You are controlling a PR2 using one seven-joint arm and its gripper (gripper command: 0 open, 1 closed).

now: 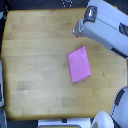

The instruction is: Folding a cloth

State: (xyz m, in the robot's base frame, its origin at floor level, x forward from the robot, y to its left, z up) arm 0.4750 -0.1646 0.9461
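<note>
Waiting above a flat pink cloth

Lying a little toward three o'clock of the middle of the table [35, 60], the cloth [79, 64] is spread flat as a narrow rectangle, its long sides tilted slightly so the top edge leans toward eleven o'clock. No corner looks lifted, and it may already be doubled over, though I cannot tell that from here.

Up at about one o'clock the robot's arm [107, 22] reaches in from the exterior view's right, and its tool [76, 32] hangs near the cloth's upper edge but apart from it. The tip is too blurred to judge, so I cannot tell whether it is spread or pressed together; it grips nothing visible.

Held off to that side, the arm leaves the fabric in plain view, probably so the next fold can be aimed.
</note>
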